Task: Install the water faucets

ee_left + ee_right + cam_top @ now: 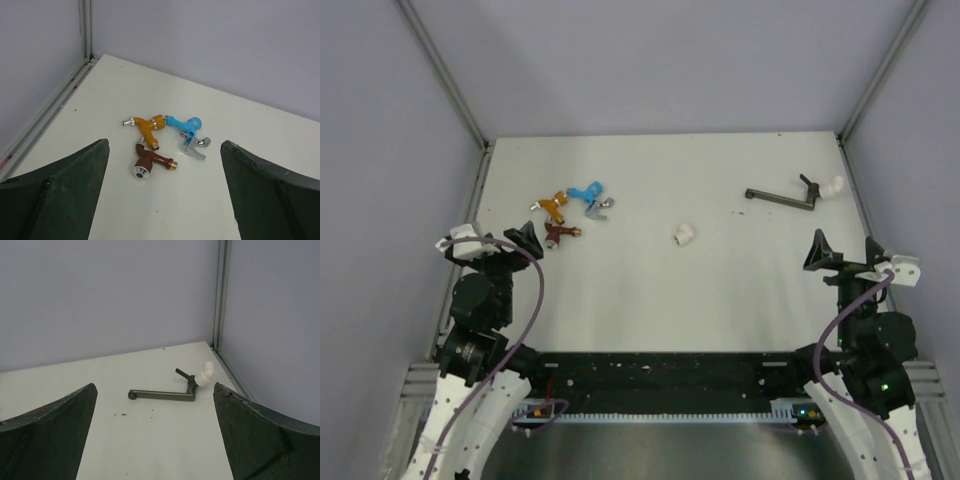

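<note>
Left tool [165,144] spread — faucets [147,129], right tool [155,385] spread — dark bar [162,395]

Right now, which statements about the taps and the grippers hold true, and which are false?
1. The left gripper and the right gripper are both open and empty. True.
2. The blue tap lies alone by the right wall. False: it lies far left, clustered with the orange tap.
3. A white elbow lies loose near the middle of the table. True.
4. The brown tap is the farthest from the arms. False: it is the nearest of that cluster.
</note>
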Tool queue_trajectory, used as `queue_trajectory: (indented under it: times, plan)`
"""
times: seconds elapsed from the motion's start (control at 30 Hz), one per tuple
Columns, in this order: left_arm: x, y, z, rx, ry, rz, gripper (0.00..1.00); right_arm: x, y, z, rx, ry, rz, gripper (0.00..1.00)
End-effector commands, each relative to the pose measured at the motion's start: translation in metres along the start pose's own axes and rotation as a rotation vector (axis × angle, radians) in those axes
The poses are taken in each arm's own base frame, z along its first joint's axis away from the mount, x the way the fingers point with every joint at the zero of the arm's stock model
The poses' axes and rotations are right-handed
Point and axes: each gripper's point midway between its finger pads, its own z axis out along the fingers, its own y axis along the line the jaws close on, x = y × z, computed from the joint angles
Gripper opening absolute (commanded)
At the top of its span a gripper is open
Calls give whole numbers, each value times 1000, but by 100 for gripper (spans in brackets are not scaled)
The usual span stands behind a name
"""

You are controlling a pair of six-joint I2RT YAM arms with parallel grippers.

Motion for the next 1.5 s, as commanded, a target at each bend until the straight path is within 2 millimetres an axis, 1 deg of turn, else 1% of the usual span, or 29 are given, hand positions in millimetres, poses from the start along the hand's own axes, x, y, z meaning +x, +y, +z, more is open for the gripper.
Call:
queue_trajectory:
  times: [0.0,0.1,0.17,0.23,0.27,0.3,0.33,0.4,0.43,0.5,0.53,0.57,0.6,0.63,0.7,0.77,0.83,0.87,0.9,0.93,1.0,1.13,1.23,1.37,1.47]
  plan:
    - [-4,-2,7,-3,-19,7,99,-2,-3,5,37,-17,25,99]
    - [5,-8,16,7,27,14,99,1,-3,4,46,-12,72,99]
    - [14,-12,23,3,94,22,99,4,1,4,24,-4,84,99]
    - [29,-14,33,-24,180,40,99,6,6,5,6,3,100,99]
    - [29,-17,37,-31,209,47,99,8,8,6,0,8,101,99]
    - [40,-18,42,-43,266,58,99,10,11,7,-17,16,101,99]
    - [45,-18,46,-61,305,57,99,12,16,9,-39,30,92,99]
    - [63,-26,54,-58,398,61,99,16,27,11,-87,68,84,99]
    - [68,-31,57,-48,438,60,99,21,32,13,-106,98,80,99]
    - [86,-37,65,-55,517,60,99,30,41,15,-139,144,91,99]
    - [87,-38,68,-59,532,63,99,36,47,15,-159,177,100,99]
    - [99,-36,73,-84,580,87,99,41,53,16,-179,207,110,99]
    - [103,-36,77,-95,605,102,98,47,62,16,-214,247,116,99]
    - [113,-34,81,-105,652,122,96,55,70,16,-248,289,124,99]
    - [129,-32,88,-113,743,142,95,74,87,15,-313,384,131,99]
    - [143,-23,100,-139,811,170,93,90,98,15,-348,467,136,99]
    - [161,-7,109,-194,901,217,90,104,104,16,-366,539,126,99]
    - [165,-6,116,-199,928,219,88,111,105,17,-362,572,118,99]
    - [175,1,120,-214,967,239,85,115,105,17,-357,597,112,99]
    - [177,6,126,-228,987,250,81,119,106,19,-349,620,111,99]
    - [196,13,132,-228,1061,280,79,126,107,18,-342,656,110,99]
    - [224,15,134,-213,1214,262,75,135,110,13,-366,687,115,99]
    - [247,23,131,-220,1297,252,74,132,106,11,-354,664,113,99]
    - [259,36,124,-259,1320,271,73,123,100,11,-333,620,120,99]
    - [268,40,124,-258,1331,263,73,123,97,10,-323,605,122,99]
